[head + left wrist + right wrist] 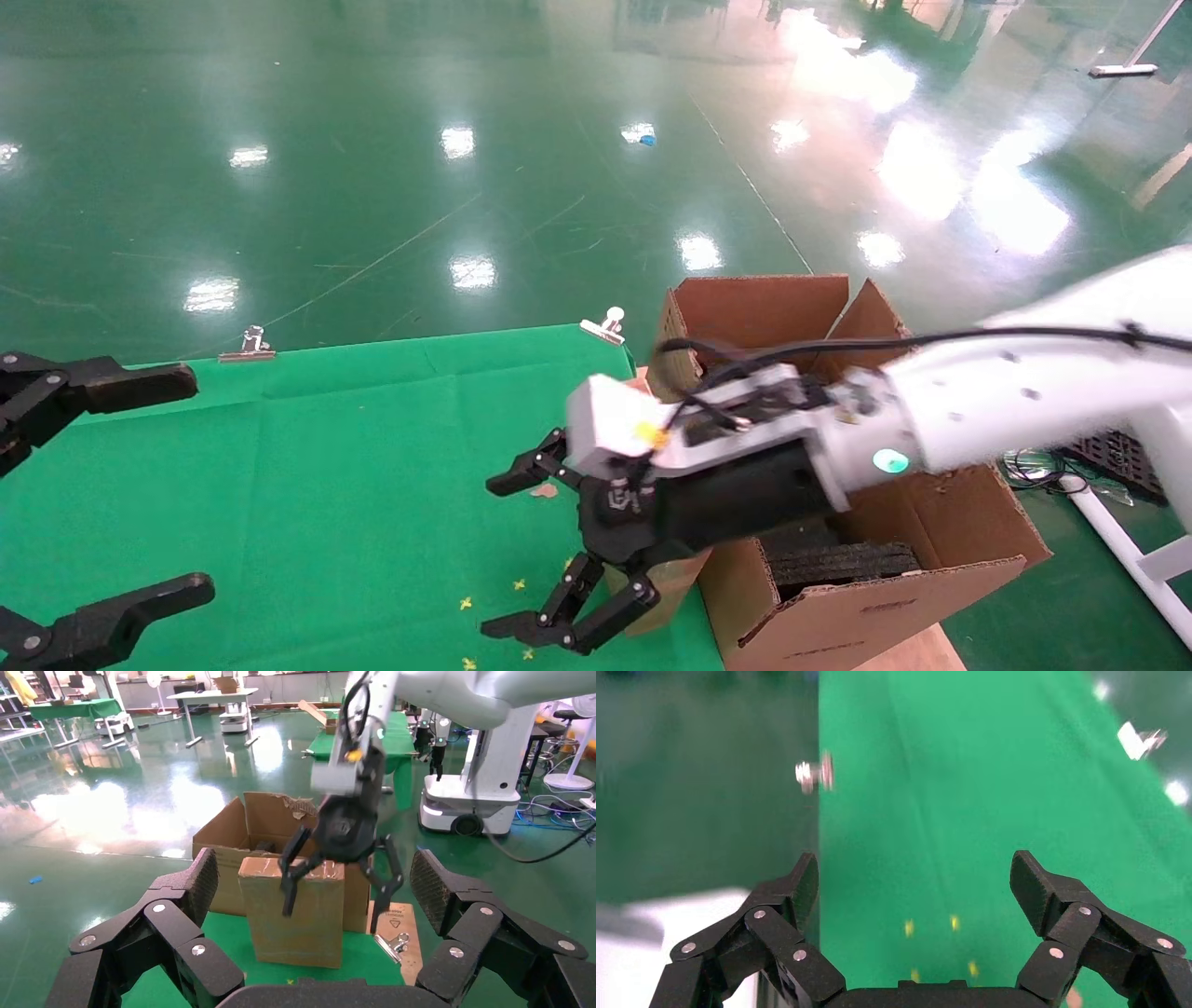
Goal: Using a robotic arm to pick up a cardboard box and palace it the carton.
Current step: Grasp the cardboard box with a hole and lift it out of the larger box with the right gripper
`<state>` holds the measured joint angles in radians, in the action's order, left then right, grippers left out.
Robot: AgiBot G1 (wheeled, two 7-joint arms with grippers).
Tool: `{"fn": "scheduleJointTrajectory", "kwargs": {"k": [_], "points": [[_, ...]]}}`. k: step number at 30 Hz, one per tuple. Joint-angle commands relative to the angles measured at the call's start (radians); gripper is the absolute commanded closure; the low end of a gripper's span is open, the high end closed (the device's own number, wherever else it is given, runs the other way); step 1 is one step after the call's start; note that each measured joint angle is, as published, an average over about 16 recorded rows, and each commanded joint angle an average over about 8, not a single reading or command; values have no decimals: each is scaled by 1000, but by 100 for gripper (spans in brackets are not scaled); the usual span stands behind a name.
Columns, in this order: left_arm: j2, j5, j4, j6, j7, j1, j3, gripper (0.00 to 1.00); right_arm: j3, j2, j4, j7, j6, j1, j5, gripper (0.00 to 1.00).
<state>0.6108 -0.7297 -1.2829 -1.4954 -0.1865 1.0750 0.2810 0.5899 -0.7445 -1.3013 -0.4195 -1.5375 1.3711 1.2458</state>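
From my remote seat I see the green-covered table (354,466) filling the lower left of the head view, its cloth pinned at the far edge by metal binder clips (248,345), with the glossy green floor (466,140) beyond. Just off the table's right edge stands the carton (866,596), flaps up, black foam padding (843,562) showing inside. The robotic arm (1006,391), my right one, reaches across the carton towards the table, its green ring lit near the wrist. The right gripper (512,559) hangs over the table's right side with its fingers spread wide and nothing between them; the right wrist view shows only green cloth and small yellow specks (954,922) between the pads. The cardboard box (295,910) stands upright on the cloth beside the carton; in the left wrist view it sits directly behind the right gripper, and in the head view only a corner of it (666,582) peeks out beneath the wrist, closer to the carton than the fingertips are. The left gripper (140,485) sits parked at the table's left edge, also opened wide and holding nothing.
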Motion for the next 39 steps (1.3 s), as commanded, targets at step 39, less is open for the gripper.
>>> {"fn": "scheduleJointTrajectory", "kwargs": {"k": [39], "points": [[-1,2,0,1,1,1,3,0,897,-175,180,-521,-23,783,167,0]]}}
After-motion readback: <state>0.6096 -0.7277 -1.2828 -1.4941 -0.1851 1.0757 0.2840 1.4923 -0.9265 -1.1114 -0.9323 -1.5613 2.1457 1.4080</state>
